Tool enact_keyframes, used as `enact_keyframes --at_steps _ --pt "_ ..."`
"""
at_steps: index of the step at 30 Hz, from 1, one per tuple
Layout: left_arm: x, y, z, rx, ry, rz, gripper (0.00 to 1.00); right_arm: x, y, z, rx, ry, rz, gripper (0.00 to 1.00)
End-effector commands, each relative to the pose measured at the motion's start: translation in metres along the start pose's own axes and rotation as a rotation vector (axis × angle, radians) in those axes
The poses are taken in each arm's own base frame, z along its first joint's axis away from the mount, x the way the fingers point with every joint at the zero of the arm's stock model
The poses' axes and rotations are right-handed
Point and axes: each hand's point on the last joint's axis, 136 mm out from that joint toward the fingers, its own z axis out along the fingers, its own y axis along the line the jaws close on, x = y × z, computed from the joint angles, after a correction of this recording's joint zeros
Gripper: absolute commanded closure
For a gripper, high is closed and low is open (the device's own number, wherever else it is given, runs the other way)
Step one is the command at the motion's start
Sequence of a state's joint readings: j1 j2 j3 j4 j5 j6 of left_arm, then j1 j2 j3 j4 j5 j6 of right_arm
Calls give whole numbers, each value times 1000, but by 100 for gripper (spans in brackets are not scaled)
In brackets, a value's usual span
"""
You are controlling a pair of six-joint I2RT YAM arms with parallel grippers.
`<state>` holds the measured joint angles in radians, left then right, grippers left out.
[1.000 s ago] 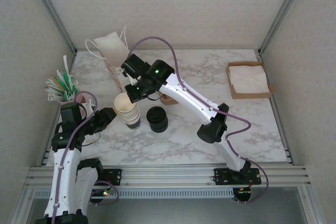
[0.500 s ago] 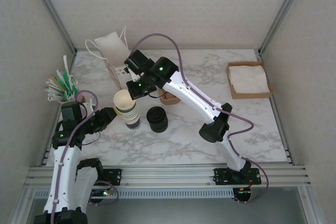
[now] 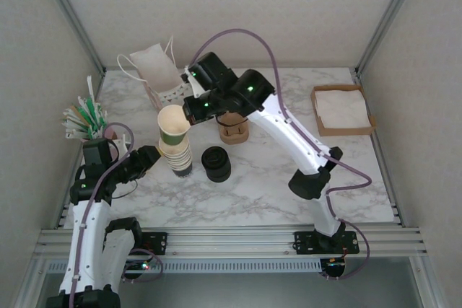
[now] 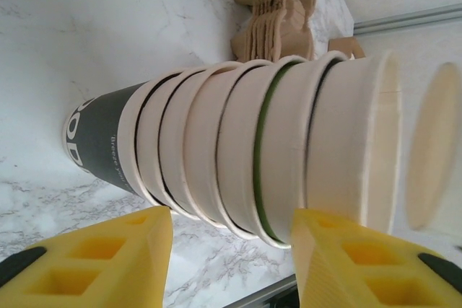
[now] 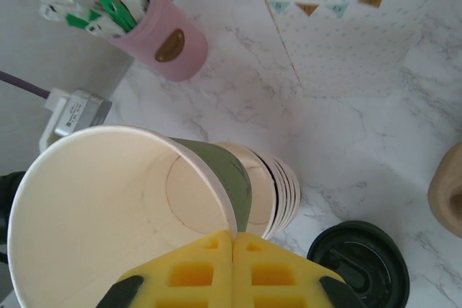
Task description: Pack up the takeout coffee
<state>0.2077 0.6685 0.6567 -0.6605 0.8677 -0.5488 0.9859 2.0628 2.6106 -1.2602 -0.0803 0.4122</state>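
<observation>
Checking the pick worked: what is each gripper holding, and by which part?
Right gripper pinches a lidless green paper cup by its rim. Left gripper holds nothing; its jaws stand open either side of the cup stack.

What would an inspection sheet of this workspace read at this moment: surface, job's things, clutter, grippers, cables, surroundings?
Surface: marble table, no spills seen.
Job's things: olive-green paper cup, lidless, held apart just above the cream cup stack.
Clutter: stack of black lids beside the cup stack; cardboard cup carriers; paper bag; pink holder of sachets; cardboard tray of napkins.
Grippers: right gripper shut on the cup's wall at the rim; left gripper open, a finger either side of the cup stack.
Cables: purple cable loops over the right arm, touching no item.
Surroundings: white walls, aluminium frame.
</observation>
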Motion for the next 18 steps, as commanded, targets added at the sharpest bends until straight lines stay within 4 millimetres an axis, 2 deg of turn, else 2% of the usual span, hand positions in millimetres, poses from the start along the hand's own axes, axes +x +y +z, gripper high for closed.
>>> enact_keyframes --at_steps 1,7,12,14,18 --pt "-14 -21 -15 10 -59 55 50 -21 3 -54 -20 -127 3 100" --pt "-31 -33 -33 -30 -151 88 33 -20 -21 -97 56 -198 -2 100" --pt "-52 -51 -58 -78 -279 145 14 -9 -56 -123 149 -230 24 100" --pt "-60 -59 -64 -74 -310 164 2 -1 -74 -134 180 -243 48 100" --pt "-74 -76 -69 -47 -349 197 1 16 -106 -146 240 -260 94 100"
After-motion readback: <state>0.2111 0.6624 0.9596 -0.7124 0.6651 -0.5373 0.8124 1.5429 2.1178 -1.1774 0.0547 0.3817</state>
